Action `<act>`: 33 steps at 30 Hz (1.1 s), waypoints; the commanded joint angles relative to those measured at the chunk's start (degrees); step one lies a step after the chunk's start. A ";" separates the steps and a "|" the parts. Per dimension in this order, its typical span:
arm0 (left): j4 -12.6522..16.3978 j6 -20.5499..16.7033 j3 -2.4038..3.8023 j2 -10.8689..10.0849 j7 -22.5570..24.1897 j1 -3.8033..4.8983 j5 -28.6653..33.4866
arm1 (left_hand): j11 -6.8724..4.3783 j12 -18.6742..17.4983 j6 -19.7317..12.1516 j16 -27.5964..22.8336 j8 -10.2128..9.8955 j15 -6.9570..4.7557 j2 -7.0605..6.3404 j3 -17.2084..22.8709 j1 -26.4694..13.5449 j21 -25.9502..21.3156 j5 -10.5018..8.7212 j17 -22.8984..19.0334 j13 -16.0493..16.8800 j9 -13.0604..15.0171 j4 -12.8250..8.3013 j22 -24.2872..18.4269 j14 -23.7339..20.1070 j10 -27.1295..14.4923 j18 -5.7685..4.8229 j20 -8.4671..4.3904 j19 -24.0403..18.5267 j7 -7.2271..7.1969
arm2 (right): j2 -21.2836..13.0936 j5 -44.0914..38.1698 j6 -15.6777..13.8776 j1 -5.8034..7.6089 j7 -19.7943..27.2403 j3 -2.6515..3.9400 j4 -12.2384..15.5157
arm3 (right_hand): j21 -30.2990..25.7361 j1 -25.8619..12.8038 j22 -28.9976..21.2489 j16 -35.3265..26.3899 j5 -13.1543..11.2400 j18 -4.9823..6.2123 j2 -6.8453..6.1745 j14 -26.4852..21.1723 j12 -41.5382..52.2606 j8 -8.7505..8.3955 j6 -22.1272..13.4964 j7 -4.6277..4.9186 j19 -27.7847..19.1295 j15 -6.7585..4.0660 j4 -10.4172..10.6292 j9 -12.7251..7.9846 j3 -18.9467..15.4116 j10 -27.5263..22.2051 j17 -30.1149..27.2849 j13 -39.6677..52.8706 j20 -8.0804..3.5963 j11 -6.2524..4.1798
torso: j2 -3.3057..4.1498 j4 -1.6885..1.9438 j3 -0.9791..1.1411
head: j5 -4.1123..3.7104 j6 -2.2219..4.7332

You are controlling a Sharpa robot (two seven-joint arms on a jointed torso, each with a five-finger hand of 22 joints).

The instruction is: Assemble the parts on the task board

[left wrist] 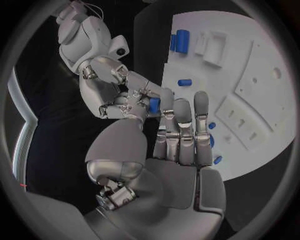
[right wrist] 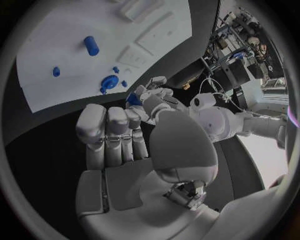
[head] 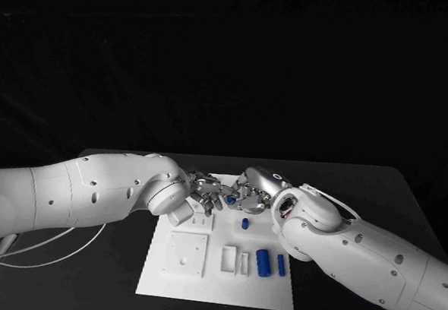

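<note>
Both hands meet above the task board's (head: 169,286) far edge. The right hand (head: 251,193) pinches 1 small blue part (head: 228,198) between fingertips. Other blue parts (head: 263,262) lie near the board's right edge.

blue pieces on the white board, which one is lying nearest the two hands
The small blue piece lying alone just below the left hand and the right hand. The two longer blue pieces lie side by side further down the board.
</note>
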 commanded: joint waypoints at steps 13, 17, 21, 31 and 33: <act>0.61 0.23 0.23 0.08 1.73 -0.22 -0.30 | 0.34 3.25 -2.67 2.24 10.29 0.32 -1.22 2.53 -1.74 -0.98 4.04 -3.96 -1.03 13.08 -1.90 1.50 -1.60 -2.48 -0.76 0.32 -0.94 -2.72 | -0.09 0.05 0.72 -0.42 -0.33 -0.14 -0.18 | -0.22 -0.03 7.31 -0.25 0.25 -0.58 0.55 0.46 -0.38 0.35 2.40 -0.41 0.46 0.01 0.25 0.10 -0.01 -0.13 -0.04 0.06 -0.27 -0.45 | 0.02 0.02 -0.06 | -0.14 -0.35; 0.72 0.22 0.23 -0.09 2.00 -0.23 -0.26 | 0.46 2.96 -2.99 2.11 10.34 0.44 -1.16 3.09 -1.71 -1.35 4.31 -4.37 -1.41 12.14 -2.64 1.52 -1.81 -2.60 -0.75 0.44 -1.01 -2.59 | -0.12 0.09 0.84 -0.44 -0.32 -0.14 -0.22 | -0.22 -0.03 7.31 -0.25 0.25 -0.58 0.55 0.46 -0.38 0.35 2.40 -0.41 0.46 0.01 0.25 0.10 -0.01 -0.13 -0.04 0.06 -0.27 -0.45 | 0.04 0.04 -0.05 | -0.16 -0.31; 0.72 0.10 0.24 -0.16 2.18 -0.24 -0.34 | 0.79 2.23 -3.51 1.43 9.50 0.80 -1.21 3.15 -1.73 -2.13 3.76 -5.00 -1.97 10.10 -2.92 1.28 -2.36 -3.25 -0.73 0.78 -1.30 -2.22 | -0.12 0.23 0.88 -0.45 -0.32 -0.14 -0.11 | -0.22 -0.04 7.31 -0.25 0.23 -0.58 0.56 0.46 -0.39 0.35 2.40 -0.41 0.46 0.01 0.21 0.11 -0.03 -0.13 -0.04 0.06 -0.27 -0.44 | 0.02 0.04 -0.03 | -0.15 -0.41; 0.80 0.72 0.25 -0.26 1.97 -0.27 -4.56 | 1.57 1.23 -4.54 0.58 9.56 1.62 -2.62 -1.01 -0.67 -4.45 0.21 -6.46 -3.08 5.29 0.65 0.58 -3.76 -4.47 -0.74 1.59 -1.61 -1.43 | -0.26 1.54 0.98 -0.48 -0.41 -0.14 0.08 | -0.23 -0.08 7.32 -0.28 0.18 -0.58 0.61 0.47 -0.40 0.35 2.40 -0.41 0.48 0.01 0.11 0.12 -0.08 -0.13 -0.04 0.07 -0.27 -0.44 | 0.01 0.03 -0.04 | -0.13 -0.55; 0.71 0.99 0.25 -0.24 1.95 -0.29 -5.11 | 1.63 1.24 -4.64 0.60 9.63 1.68 -2.75 -1.28 -0.47 -4.66 -0.18 -6.60 -3.14 4.65 1.38 0.60 -3.80 -4.56 -0.74 1.66 -1.59 -1.33 | -0.28 1.69 0.96 -0.49 -0.43 -0.14 0.12 | -0.23 -0.08 7.32 -0.28 0.18 -0.58 0.61 0.47 -0.40 0.35 2.40 -0.41 0.48 0.01 0.11 0.12 -0.08 -0.13 -0.04 0.07 -0.27 -0.44 | 0.01 0.03 -0.04 | -0.13 -0.55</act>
